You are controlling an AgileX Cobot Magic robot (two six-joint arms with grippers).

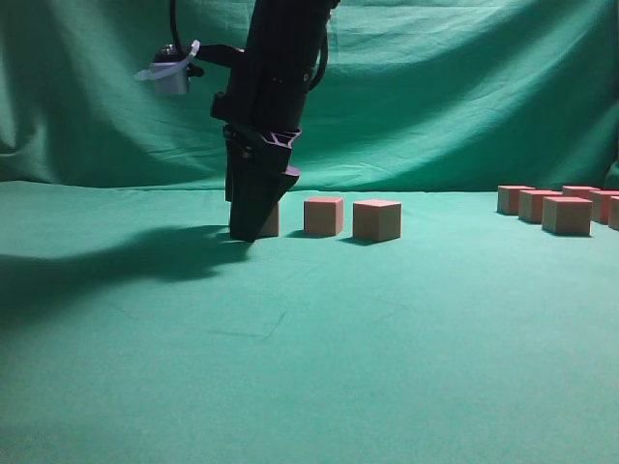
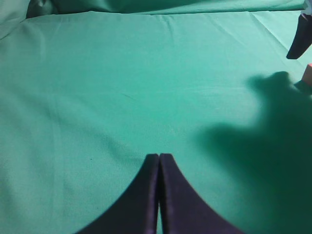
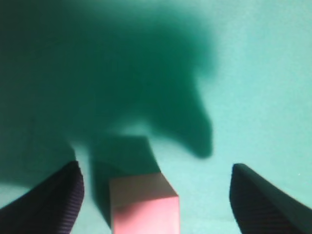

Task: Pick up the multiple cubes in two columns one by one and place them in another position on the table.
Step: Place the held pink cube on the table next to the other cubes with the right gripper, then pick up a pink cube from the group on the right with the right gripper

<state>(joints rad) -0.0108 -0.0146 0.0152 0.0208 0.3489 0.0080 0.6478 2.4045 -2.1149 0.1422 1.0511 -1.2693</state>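
Observation:
In the right wrist view my right gripper [image 3: 156,166] stands open, wide apart around one pink cube [image 3: 144,204] that rests on the green table [image 3: 253,73]; there is a gap on both sides of it. In the exterior view that gripper [image 1: 253,228] points down at the left end of a row, half hiding this cube [image 1: 272,220]. Two more cubes [image 1: 323,216] [image 1: 376,219] stand to its right. Several cubes [image 1: 566,214] are grouped at the far right. My left gripper [image 2: 159,156] is shut and empty over bare cloth.
A wrinkled green backdrop [image 1: 464,87] hangs behind the table. The arm throws a broad shadow [image 1: 116,261] to the left. In the left wrist view a dark finger of the other gripper [image 2: 298,39] and a sliver of cube [image 2: 308,74] show at the right edge.

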